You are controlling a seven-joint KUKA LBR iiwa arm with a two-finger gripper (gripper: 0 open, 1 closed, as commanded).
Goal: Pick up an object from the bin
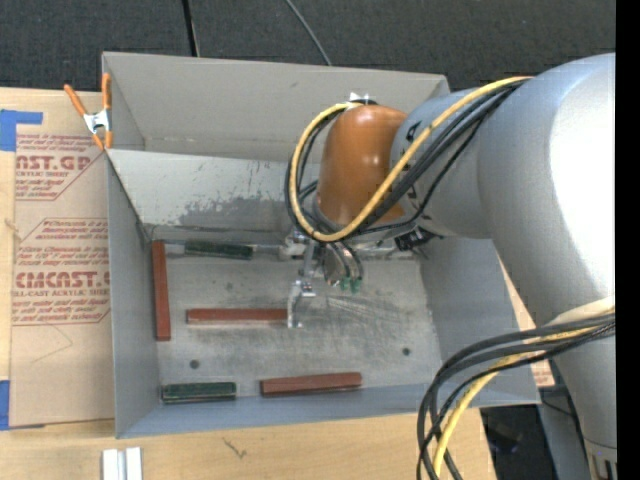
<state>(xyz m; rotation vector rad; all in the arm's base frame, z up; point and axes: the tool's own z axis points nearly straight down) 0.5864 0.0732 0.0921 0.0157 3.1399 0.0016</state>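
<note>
gripper hangs at the right end of the red-brown bar lying mid-floor of the bin; i can't tell whether it's open or closed. bar looks stiff, light and slim, likely slick, so i'd pinch across its narrow width. bare floor on both long sides; dark green bar behind it lies clear, walls well apart.

Light: even, fairly bright, from above.
Glare: mild sheen on the white arm.
Shade: the bin, left wall darker than back wall.
</note>
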